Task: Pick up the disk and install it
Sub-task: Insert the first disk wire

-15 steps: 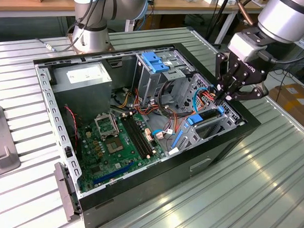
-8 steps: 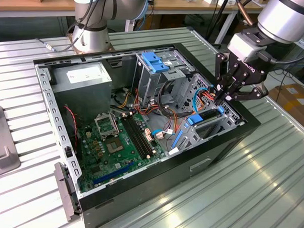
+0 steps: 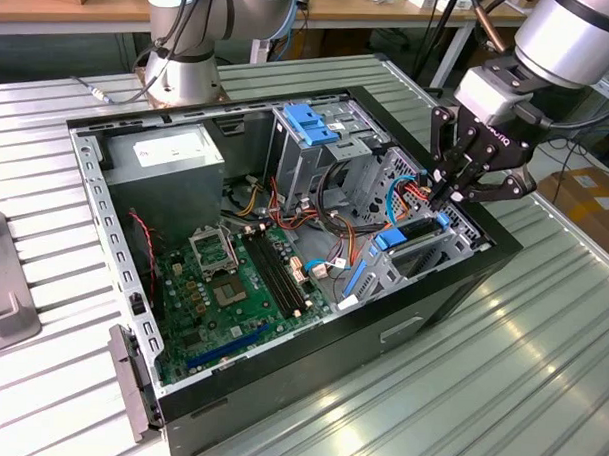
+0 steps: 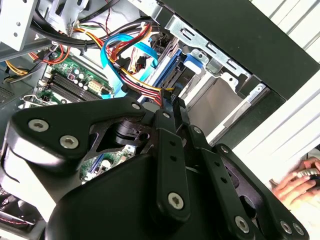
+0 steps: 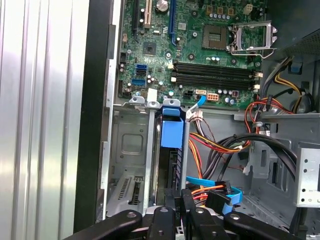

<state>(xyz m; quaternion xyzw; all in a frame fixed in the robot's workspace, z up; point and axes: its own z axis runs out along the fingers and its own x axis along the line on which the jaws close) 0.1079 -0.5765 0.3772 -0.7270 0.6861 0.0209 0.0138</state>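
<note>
Desk: a ribbed metal desk (image 3: 539, 376) carries an open black computer case (image 3: 309, 388) with its inside facing up.
Disk: the disk (image 3: 412, 235) (image 5: 171, 135) stands on edge in a slot of the grey drive cage (image 3: 428, 260) (image 5: 127, 145), in the corner of the case toward the exterior view's right. A bright blue tab shows at each end.
Tool: the tool (image 3: 449, 191) (image 5: 178, 201) (image 4: 172, 106) hangs just above one end of the disk. Its fingers are nearly closed, most likely with something thin between them. I cannot tell whether the tips touch the disk.
Cables: red, orange and thin blue cables (image 5: 215, 147) run just beside the disk, between the cage and the board.
Motherboard: the green motherboard (image 3: 232, 286) (image 5: 200, 45) lies flat on the case floor, near the cage.
Bracket: a light-blue bracket (image 3: 310, 123) sits on a tall grey cage, well apart from the disk.
Hand: in the second wrist view a person's hand (image 4: 295, 182) rests beyond the case wall.
</note>
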